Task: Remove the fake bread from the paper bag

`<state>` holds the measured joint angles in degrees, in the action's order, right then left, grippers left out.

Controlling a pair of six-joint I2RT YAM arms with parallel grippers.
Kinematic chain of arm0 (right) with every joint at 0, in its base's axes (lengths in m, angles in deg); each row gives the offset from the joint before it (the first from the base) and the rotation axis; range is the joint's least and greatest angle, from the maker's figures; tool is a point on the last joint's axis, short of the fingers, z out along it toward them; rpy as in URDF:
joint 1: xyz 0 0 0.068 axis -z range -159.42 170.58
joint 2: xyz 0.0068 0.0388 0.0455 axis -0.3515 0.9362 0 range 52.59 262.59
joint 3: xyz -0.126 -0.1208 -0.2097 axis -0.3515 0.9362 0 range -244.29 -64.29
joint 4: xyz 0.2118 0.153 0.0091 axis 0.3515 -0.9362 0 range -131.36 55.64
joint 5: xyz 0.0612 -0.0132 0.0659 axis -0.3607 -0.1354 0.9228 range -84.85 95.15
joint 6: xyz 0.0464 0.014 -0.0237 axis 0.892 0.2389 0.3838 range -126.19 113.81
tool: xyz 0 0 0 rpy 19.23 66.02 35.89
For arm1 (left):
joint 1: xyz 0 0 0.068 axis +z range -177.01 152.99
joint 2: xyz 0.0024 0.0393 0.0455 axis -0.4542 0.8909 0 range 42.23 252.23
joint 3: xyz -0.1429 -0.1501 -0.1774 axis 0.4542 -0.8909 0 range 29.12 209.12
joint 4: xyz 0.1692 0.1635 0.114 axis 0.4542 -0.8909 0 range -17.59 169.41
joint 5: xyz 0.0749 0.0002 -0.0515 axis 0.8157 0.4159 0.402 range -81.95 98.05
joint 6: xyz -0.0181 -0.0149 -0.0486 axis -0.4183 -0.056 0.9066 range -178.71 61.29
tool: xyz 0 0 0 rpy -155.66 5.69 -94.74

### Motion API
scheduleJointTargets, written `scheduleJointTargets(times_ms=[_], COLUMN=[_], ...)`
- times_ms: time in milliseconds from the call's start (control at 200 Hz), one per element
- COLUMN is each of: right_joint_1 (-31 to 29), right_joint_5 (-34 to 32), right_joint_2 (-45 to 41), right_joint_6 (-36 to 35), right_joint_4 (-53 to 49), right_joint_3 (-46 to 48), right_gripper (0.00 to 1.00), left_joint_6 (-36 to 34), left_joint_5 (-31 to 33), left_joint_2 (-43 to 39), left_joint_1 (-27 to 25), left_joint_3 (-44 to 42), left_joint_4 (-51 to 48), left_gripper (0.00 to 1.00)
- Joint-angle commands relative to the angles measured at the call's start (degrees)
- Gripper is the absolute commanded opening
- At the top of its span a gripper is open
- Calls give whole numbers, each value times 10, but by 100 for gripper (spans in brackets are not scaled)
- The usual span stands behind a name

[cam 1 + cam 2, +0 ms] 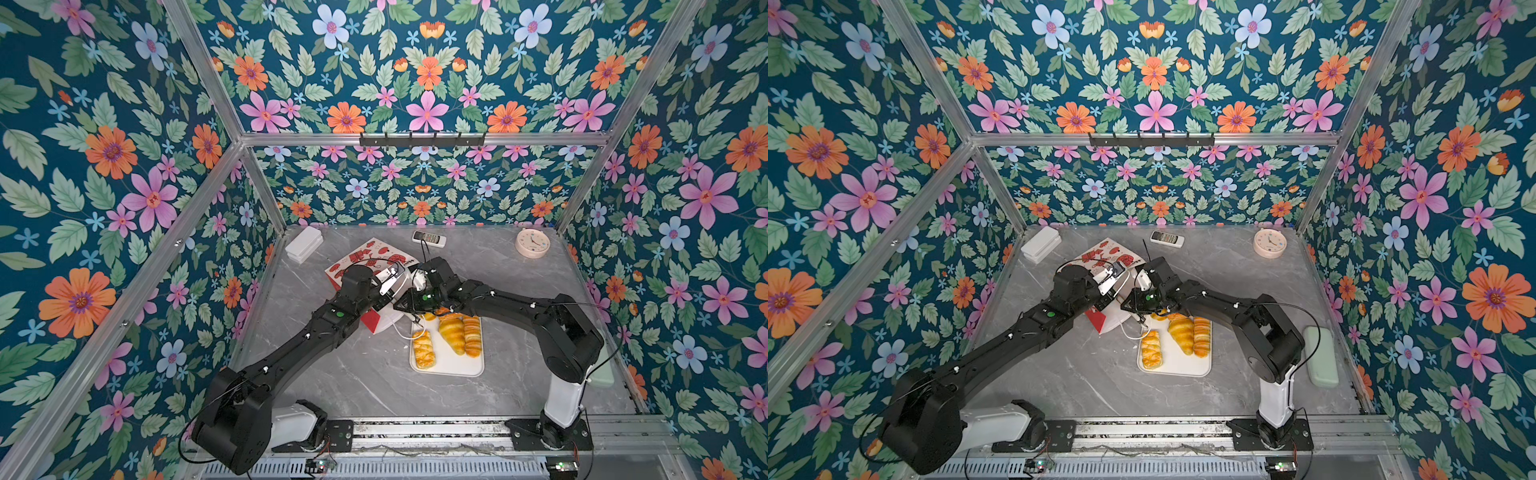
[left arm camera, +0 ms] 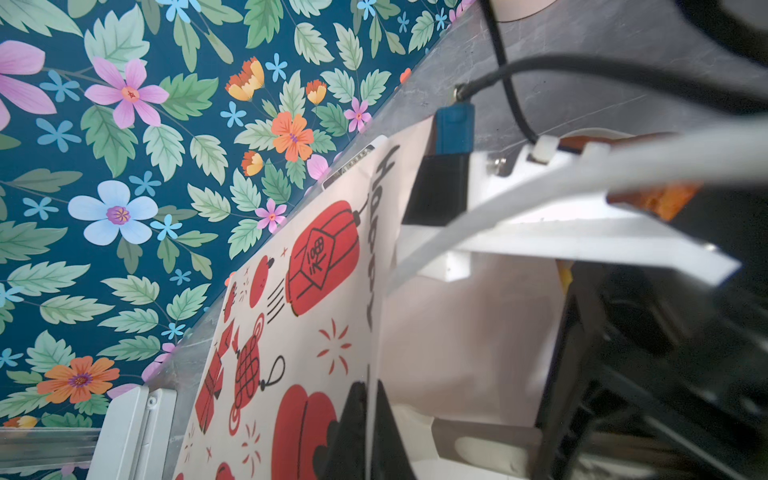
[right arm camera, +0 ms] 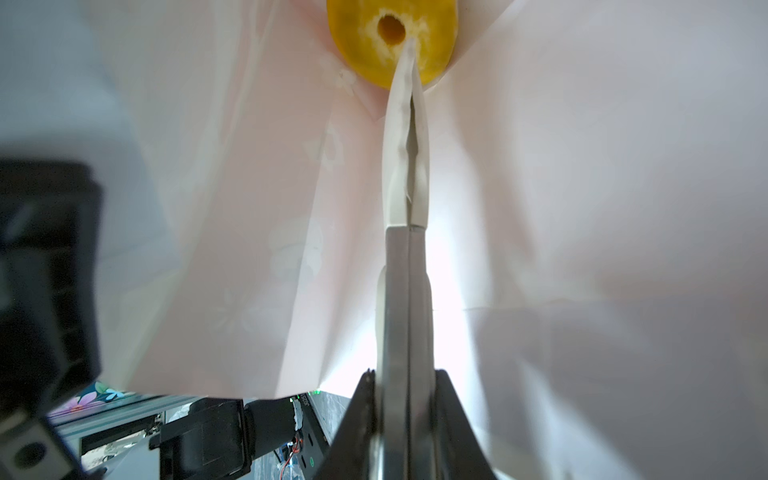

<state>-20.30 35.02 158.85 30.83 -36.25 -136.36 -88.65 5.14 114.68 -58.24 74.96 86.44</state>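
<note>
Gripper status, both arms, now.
Left gripper: shut on the paper bag rim.
Right gripper: shut inside the bag, gripping nothing, tips at a ring bagel.

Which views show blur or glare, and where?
Right wrist view: backlight glares through the paper bag; the ring bagel is sharp. Left wrist view: the bag's red print is crisp, dark arm hardware close by blurred. Both top views: evenly lit, sharp.

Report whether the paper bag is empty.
Not empty: a ring bagel sits deep inside the paper bag, at the shut right gripper.
</note>
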Motion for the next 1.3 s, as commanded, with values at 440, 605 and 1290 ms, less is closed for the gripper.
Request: scheduleJointTargets(times_ms=[440,605,1290], right_joint_1=[3,2,3], right_joint_5=[-24,-14,45], right_joint_2=[10,37,31], right_joint_6=[-26,-27,5], right_joint_4=[-19,-27,-37], right_joint_3=[-32,-72,-75], right_gripper=[27,39,45], left_joint_6=[1,1,-26], left_joint_5=[-7,-9,6], left_joint_2=[-2,-2,17], left_joint_1=[0,0,0], left_joint_3=[6,8,30], left_joint_4=[-10,-14,-35], left_gripper=[0,0,0])
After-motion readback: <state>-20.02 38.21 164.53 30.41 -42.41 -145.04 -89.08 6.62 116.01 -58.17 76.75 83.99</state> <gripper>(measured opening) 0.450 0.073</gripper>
